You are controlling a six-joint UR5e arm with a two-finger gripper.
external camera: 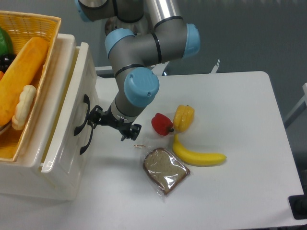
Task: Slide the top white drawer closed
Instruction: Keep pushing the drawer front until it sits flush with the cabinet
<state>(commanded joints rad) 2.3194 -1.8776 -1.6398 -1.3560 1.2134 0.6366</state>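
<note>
— Where is the drawer?
— Left of frame: the top drawer (62,120) stands partly out, its black handle (81,117) facing the arm.
— And the fingers?
— The fingers (96,116) touch the handle; whether they're spread, I cannot tell. Behind, a banana (197,154) lies on the bench (240,120).

You see 1 white table (240,143) with rounded corners, evenly lit, against a dull grey floor (259,33) far behind.

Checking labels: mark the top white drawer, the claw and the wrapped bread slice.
Glossy white plastic top drawer (72,103), fixed camera, on its front panel above the handle.
Black two-finger claw (94,118), fixed camera, between fingertips by the drawer handle.
Plastic-wrapped brown bread slice (165,170), fixed camera, on its centre.
</note>
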